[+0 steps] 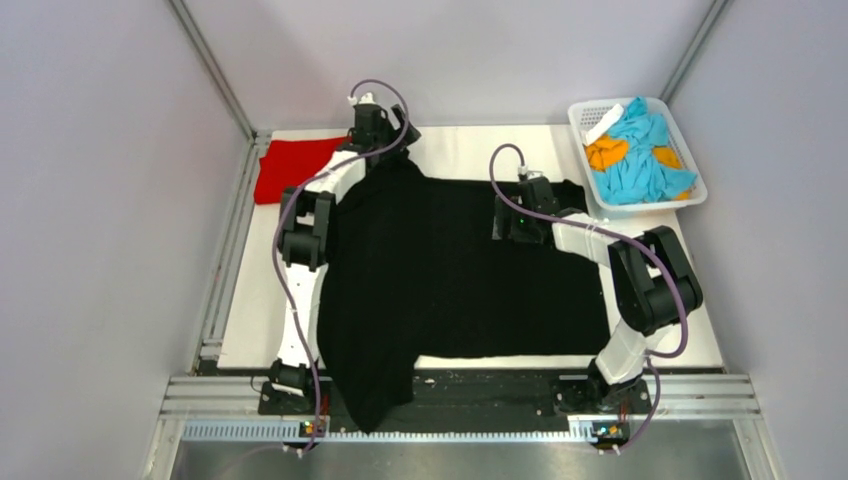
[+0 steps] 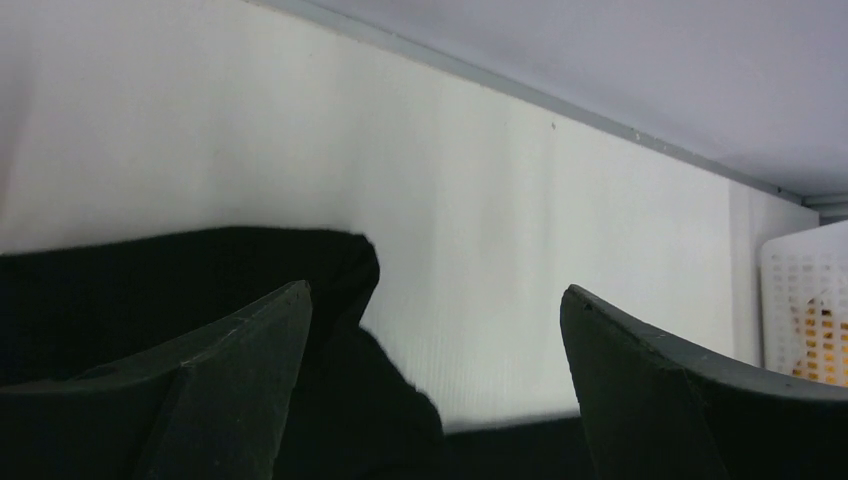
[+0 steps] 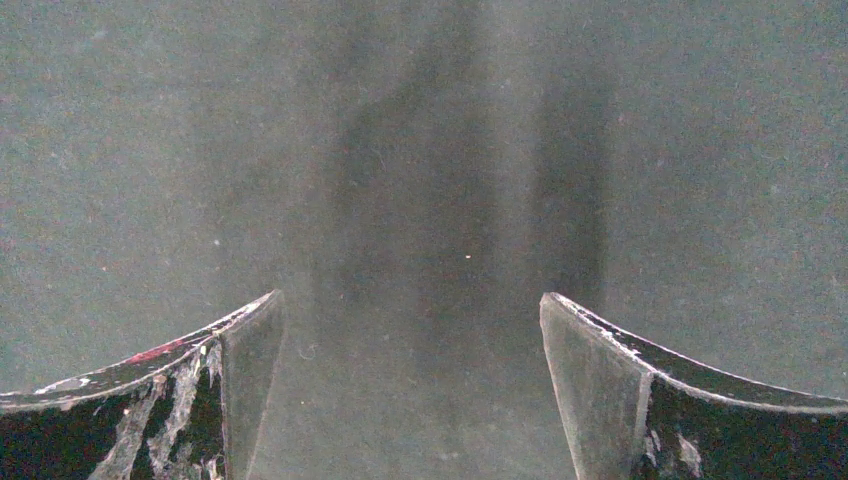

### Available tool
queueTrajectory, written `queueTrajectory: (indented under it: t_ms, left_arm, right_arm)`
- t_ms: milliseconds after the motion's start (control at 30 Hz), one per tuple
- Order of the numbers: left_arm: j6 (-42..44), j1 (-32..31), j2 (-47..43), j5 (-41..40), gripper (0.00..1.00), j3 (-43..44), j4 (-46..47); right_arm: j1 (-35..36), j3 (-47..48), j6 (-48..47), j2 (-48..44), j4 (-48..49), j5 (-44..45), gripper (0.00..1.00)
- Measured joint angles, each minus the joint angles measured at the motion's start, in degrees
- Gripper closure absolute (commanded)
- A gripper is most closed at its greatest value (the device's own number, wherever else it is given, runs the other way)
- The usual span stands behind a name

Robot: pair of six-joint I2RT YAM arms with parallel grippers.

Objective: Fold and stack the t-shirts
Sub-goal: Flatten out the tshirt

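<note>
A large black t-shirt (image 1: 450,280) lies spread over the white table, one part hanging off the front edge at the lower left. A red t-shirt (image 1: 290,165) lies folded at the far left corner. My left gripper (image 1: 385,140) is open at the shirt's far left edge; in the left wrist view (image 2: 435,340) a rumpled black cloth corner (image 2: 300,280) lies by the left finger. My right gripper (image 1: 512,215) is open over the shirt's far right part; the right wrist view (image 3: 410,330) shows only black cloth (image 3: 420,150) between the fingers.
A white lattice basket (image 1: 590,165) holding blue and orange cloth stands at the far right corner; it also shows at the right edge of the left wrist view (image 2: 800,300). Grey walls close in on three sides. A metal rail (image 1: 450,390) runs along the front edge.
</note>
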Motion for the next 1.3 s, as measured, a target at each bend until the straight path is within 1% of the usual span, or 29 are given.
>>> queueTrajectory:
  t_ms: [33, 67, 167, 233, 300, 400, 600, 933, 1167, 1300]
  left_arm:
    - [1.64, 0.00, -4.09, -0.74, 0.01, -5.14, 0.63]
    - [2.21, 0.00, -5.66, -1.09, 0.01, -6.91, 0.63]
    - [4.17, 0.00, -13.60, -3.08, 0.01, -16.83, 2.82]
    - [4.79, 0.02, -16.79, -3.76, 0.01, -20.87, 4.26]
    - [5.22, 0.02, -17.68, -4.07, 0.01, -22.12, 5.27]
    - [5.29, 0.07, -16.39, -4.04, 0.01, -21.27, 5.14]
    - [4.87, 0.07, -8.87, -6.27, 0.01, -13.88, 3.08]
    - [0.37, 1.25, -5.77, -10.36, 0.01, -13.46, 2.03]
    - [-2.58, 1.55, -3.23, -12.44, 0.01, -9.70, 2.34]
    - [-4.81, 1.62, -0.85, -12.24, 0.01, -6.27, 2.80]
  right_arm:
    - [0.00, 0.00, 0.00, 0.00, -0.04, 0.11, 0.05]
    - [0.00, 0.00, -0.02, 0.00, -0.02, 0.17, 0.05]
    - [0.00, 0.00, 0.00, 0.02, -0.04, 0.28, 0.06]
    - [0.00, 0.00, 0.04, 0.04, -0.07, 0.31, 0.06]
    - [0.00, 0.00, 0.07, 0.09, -0.09, 0.31, 0.06]
    - [0.00, 0.00, 0.09, 0.09, -0.17, 0.28, 0.06]
    - [0.00, 0.00, 0.07, 0.09, -0.70, 0.35, 0.06]
    - [0.00, 0.00, 0.04, 0.13, -0.85, 0.74, 0.06]
    - [0.00, 0.00, 0.04, 0.72, -0.83, 1.16, 0.06]
    - [0.00, 0.00, 0.00, 0.83, -0.76, 1.33, 0.06]
